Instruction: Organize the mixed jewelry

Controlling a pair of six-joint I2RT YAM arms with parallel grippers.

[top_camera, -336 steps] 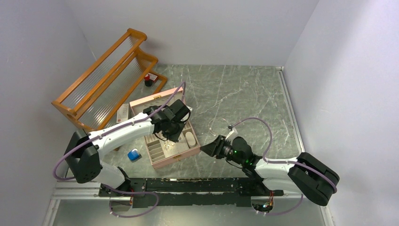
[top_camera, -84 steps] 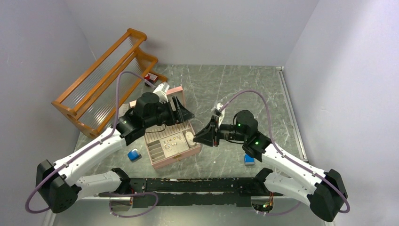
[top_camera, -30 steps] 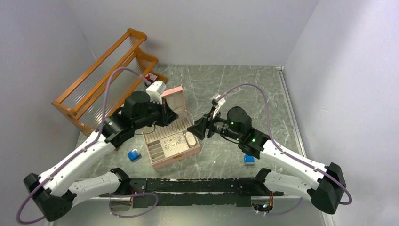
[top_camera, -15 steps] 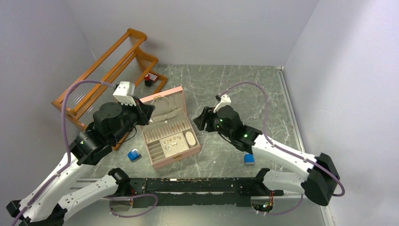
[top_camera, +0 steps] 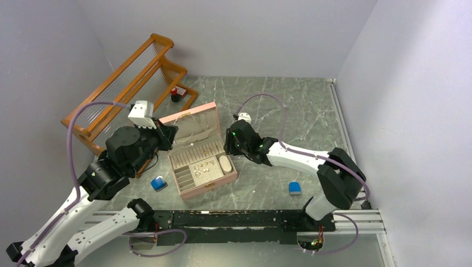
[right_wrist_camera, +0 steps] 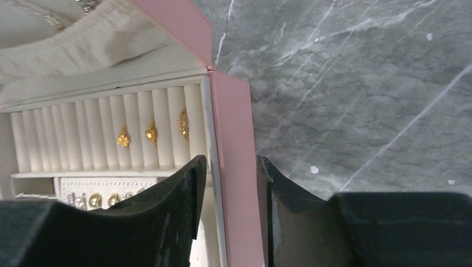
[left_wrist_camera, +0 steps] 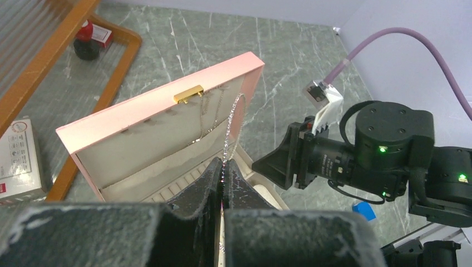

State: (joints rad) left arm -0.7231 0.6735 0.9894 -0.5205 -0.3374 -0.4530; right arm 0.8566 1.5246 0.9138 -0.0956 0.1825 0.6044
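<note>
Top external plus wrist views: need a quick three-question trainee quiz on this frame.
1. True or false: the pink rectangular jewelry box has its lid shut.
2. What do the left fingers pinch? A: thin silver chain; B: small blue block; C: gold wire hoop.
3. Right wrist view: how many small gold pieces sit on the white ring rolls?
Key: 1 false; 2 A; 3 three.
</note>
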